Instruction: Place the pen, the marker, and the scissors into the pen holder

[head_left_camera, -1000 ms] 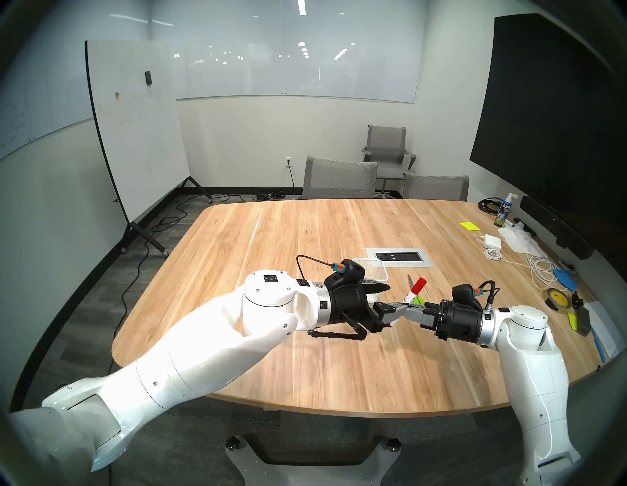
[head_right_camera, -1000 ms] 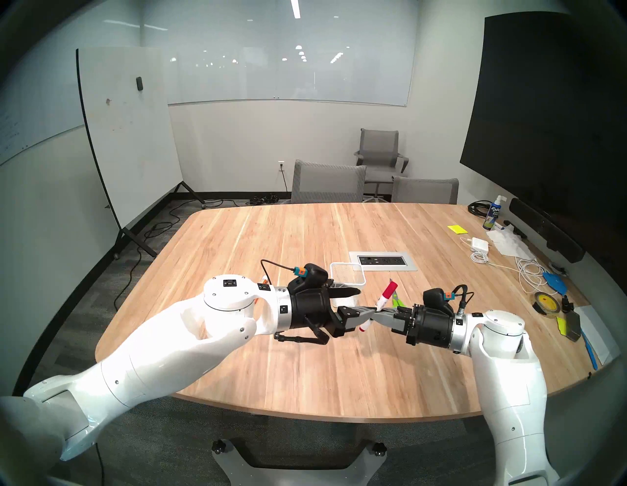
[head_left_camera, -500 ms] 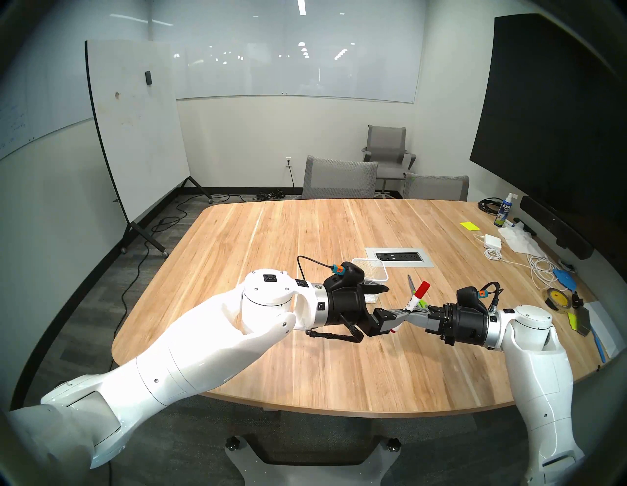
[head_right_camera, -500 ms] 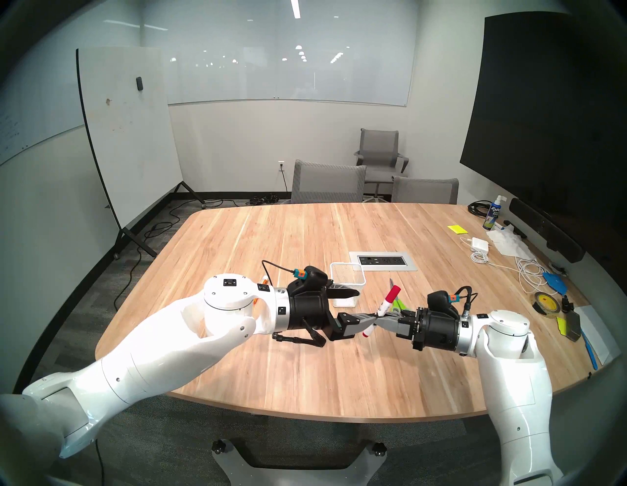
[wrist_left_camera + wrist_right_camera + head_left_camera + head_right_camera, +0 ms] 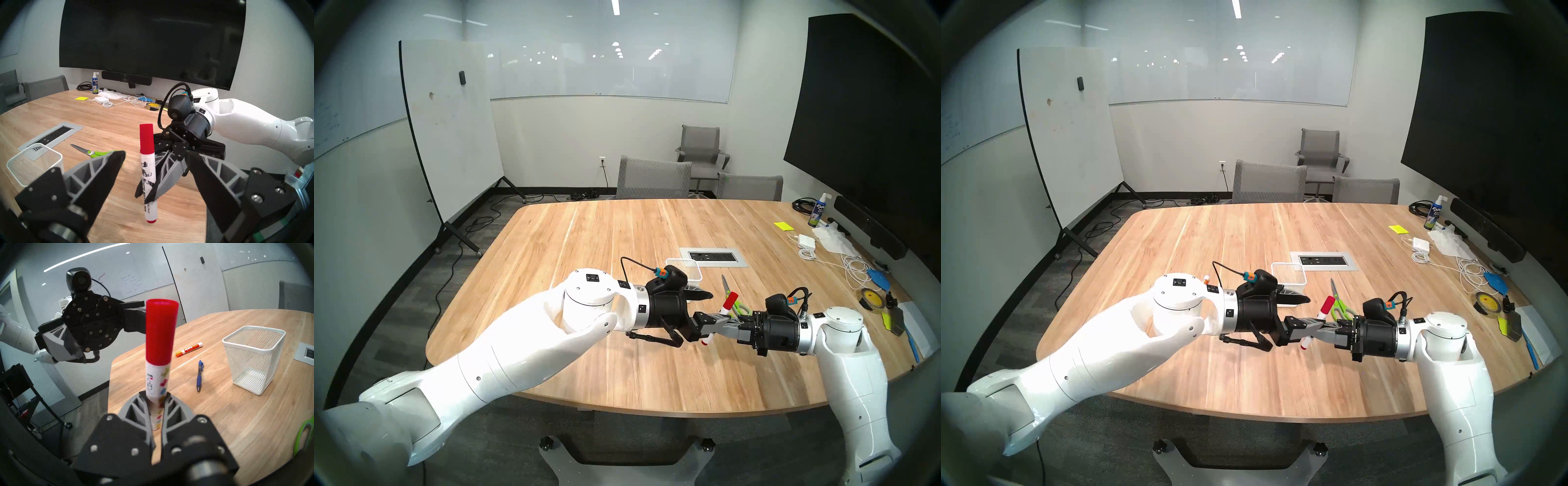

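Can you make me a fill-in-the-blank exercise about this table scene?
1. The right gripper is shut on a white marker with a ____ cap.
2. The white wire-mesh pen holder holds ____.
3. The slim blue ballpoint pen lies on the ____ table.

Missing words: red; nothing; wooden

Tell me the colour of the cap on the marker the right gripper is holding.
Red, on the marker in the right gripper; right wrist view shows it best.

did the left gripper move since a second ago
Yes. In the head view the left gripper has shifted right, now covering more of the pen holder, and stands open around the red marker that the right gripper holds.
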Tool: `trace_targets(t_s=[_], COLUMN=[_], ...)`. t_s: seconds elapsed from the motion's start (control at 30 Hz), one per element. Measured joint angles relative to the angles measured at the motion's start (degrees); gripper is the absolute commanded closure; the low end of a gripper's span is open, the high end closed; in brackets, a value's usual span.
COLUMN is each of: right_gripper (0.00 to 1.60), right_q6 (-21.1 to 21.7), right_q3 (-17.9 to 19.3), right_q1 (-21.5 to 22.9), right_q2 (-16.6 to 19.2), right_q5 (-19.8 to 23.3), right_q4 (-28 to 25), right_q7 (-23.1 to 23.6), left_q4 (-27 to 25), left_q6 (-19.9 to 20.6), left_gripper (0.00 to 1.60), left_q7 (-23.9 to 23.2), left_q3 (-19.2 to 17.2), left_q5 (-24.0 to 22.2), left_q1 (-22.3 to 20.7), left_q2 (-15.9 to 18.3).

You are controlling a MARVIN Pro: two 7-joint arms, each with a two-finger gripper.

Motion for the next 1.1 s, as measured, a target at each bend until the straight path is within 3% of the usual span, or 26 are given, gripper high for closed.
trace_targets(t_s=[0.37,0.67,1.1], right_gripper=[1.60,1.60,1.60], right_q6=[-0.54,-0.60,-0.61], right_q3=[0.33,0.50,0.58], right_q1=[-0.07,-0.57,-1.30], right_q2=[0.27,0.45,1.17], right_q5=[0.02,0.13,0.63], right_q4=[-0.36,-1.25,-2.01], right_q7=[0.61,0.87,0.99], left_q4=[2.10,3.12,4.55], left_q6=[0.02,0.16,0.48], left_gripper=[0.41,0.54,0.55], left_q7=[-0.99,-1.80,-3.21], left_q3=[0.81,0.91,1.47], left_q5=[-0.13,-0.28,-0.34], left_q1=[-0.99,-1.79,-2.46], left_q2=[-1.63,-2.55,-3.44])
